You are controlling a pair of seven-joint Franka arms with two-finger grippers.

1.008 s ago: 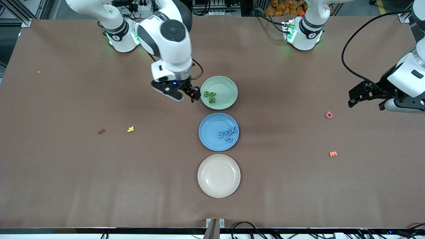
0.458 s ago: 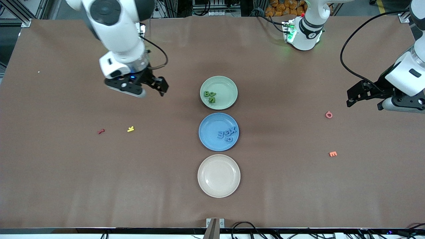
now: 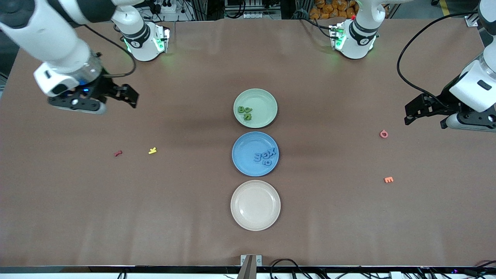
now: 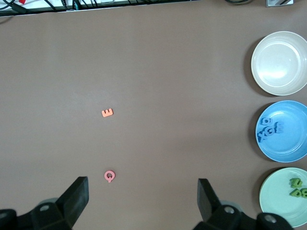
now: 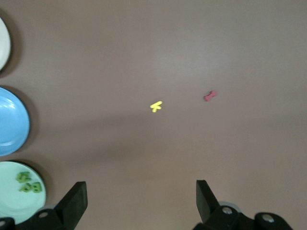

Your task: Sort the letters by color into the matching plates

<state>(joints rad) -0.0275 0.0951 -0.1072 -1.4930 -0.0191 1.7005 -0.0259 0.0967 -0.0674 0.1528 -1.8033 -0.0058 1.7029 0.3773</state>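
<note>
Left hand (image 4: 141, 201) spread over bare table (image 4: 158, 72) — pink letter (image 4: 110, 176) just ahead.

You have a brown table (image 3: 348, 224) with three plates in a row down its middle: green plate (image 3: 261, 102) farthest from the front camera, blue plate (image 3: 248, 162), beige plate (image 3: 255, 205) nearest. Red letter (image 3: 118, 153) and yellow letter (image 3: 152, 150) lie toward the right arm's end; pink letter (image 3: 383, 134) and orange letter (image 3: 388, 179) toward the left arm's.
</note>
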